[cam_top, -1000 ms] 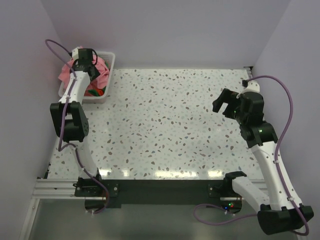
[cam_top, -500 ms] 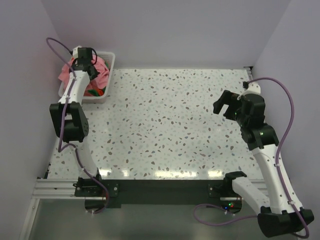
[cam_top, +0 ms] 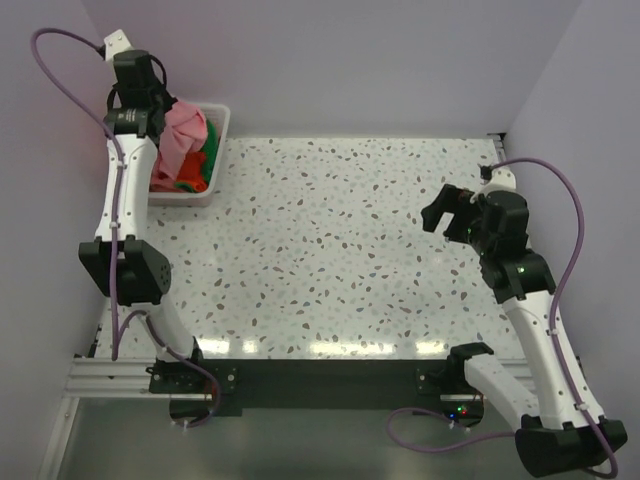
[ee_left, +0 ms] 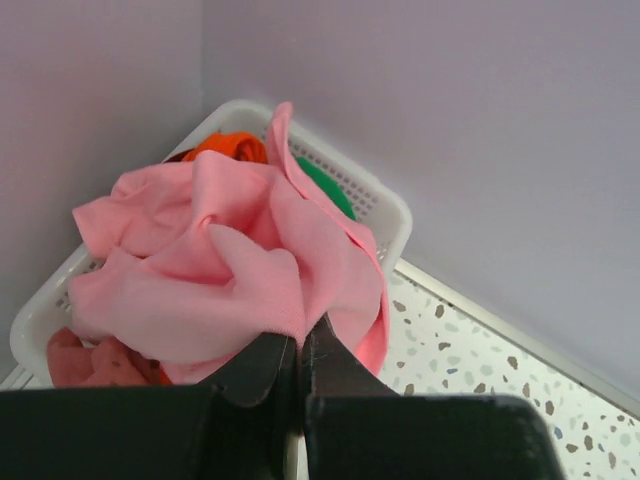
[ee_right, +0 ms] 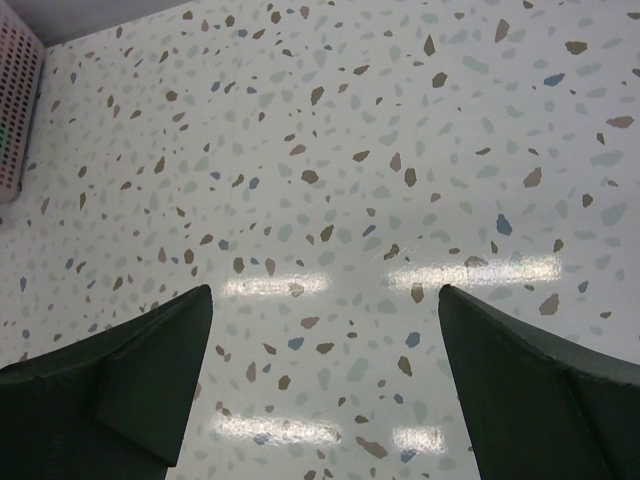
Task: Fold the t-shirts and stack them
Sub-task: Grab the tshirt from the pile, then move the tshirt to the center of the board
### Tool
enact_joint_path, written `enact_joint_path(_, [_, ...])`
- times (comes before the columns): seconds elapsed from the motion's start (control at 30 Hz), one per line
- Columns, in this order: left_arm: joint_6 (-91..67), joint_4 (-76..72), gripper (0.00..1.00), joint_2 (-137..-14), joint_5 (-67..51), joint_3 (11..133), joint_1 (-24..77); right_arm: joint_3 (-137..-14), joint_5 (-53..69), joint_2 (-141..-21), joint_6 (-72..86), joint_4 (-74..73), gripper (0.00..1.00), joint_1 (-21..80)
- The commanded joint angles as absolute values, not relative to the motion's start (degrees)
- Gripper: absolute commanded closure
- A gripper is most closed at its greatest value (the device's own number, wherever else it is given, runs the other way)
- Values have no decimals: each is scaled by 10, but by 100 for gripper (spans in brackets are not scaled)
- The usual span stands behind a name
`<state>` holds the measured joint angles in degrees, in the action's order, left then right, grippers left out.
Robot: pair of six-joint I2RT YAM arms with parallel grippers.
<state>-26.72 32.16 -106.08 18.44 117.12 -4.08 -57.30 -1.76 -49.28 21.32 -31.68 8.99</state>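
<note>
My left gripper [cam_top: 158, 112] [ee_left: 300, 338] is shut on a fold of the pink t-shirt [cam_top: 182, 134] [ee_left: 230, 260] and holds it bunched above the white basket [cam_top: 218, 120] [ee_left: 388, 208] at the table's far left corner. The shirt's lower part still hangs into the basket. An orange t-shirt [cam_top: 198, 172] [ee_left: 228, 146] and a green t-shirt [cam_top: 211, 136] [ee_left: 332, 190] lie in the basket under it. My right gripper [cam_top: 446, 212] [ee_right: 325, 300] hovers open over the speckled table on the right, nothing between its fingers.
The basket stands against the left wall and close to the back wall [ee_left: 450, 120]. The speckled tabletop [cam_top: 340, 240] stretches between the two arms. In the right wrist view a corner of the basket [ee_right: 15, 110] shows at the far left.
The left gripper shut on the pink t-shirt and the left arm rose, pulling the shirt up out of the basket. The right arm shifted only slightly.
</note>
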Motion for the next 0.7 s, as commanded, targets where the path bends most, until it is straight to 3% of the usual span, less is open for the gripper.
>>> enact_joint_path(0.0, [-243, 278, 100, -1013, 145, 1202, -44, -561, -2, -480, 200, -280, 1, 89])
enact_joint_path(0.3, [-276, 162, 100, -845, -17, 1083, -12, -538, 38, -469, 193, -243, 1, 89])
enact_joint_path(0.67, [-257, 113, 100, -793, -50, 1058, 206, -526, 48, -461, 197, -245, 2, 89])
